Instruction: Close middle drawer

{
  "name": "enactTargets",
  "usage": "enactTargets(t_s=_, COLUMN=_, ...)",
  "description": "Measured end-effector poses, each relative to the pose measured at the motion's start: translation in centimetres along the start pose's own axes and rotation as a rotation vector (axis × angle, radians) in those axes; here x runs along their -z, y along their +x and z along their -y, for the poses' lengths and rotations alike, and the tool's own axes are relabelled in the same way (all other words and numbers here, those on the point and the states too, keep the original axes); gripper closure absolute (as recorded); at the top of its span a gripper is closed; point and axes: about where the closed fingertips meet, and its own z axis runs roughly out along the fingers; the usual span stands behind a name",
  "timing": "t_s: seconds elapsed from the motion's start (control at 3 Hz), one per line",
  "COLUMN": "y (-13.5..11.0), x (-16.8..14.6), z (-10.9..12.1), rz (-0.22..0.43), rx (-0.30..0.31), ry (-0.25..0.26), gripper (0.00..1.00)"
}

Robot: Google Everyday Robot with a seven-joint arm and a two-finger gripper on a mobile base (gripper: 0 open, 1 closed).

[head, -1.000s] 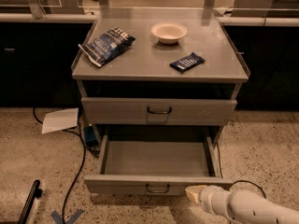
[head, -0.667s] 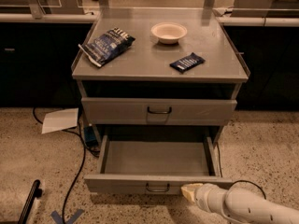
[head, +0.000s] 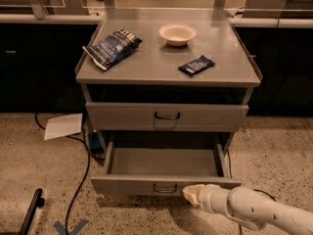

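Note:
The middle drawer [head: 146, 184] is a grey metal tray pulled far out of the grey cabinet, and it is empty inside. Its front panel has a small dark loop handle [head: 165, 189] at the centre. My gripper [head: 192, 194] is on a white arm that comes in from the lower right. Its cream tip is against the drawer's front panel, just right of the handle. The top drawer [head: 167, 116] above is shut.
On the cabinet top [head: 161, 62] lie a dark chip bag [head: 112, 45], a white bowl [head: 177, 33] and a dark snack bar [head: 196, 65]. On the floor at the left are a sheet of paper [head: 63, 126], a black cable [head: 80, 180] and blue tape [head: 68, 226].
My gripper has moved forward against the drawer's front panel beside the handle. The drawer front looks slightly further in.

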Motion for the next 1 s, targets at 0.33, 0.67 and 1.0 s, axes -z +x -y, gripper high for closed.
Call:
enactTargets(t_s=0.33, y=0.0, x=0.0, z=0.0, rz=0.0, rx=0.0, ry=0.0, gripper=1.0)
enactTargets(t_s=0.67, y=-1.0, x=-0.3, z=1.8, rz=0.022, rx=0.022, ry=0.017, gripper=1.0)
enactTargets(t_s=1.0, y=-2.5, x=0.3, z=4.9, rz=0.049, rx=0.059, ry=0.063, gripper=1.0)
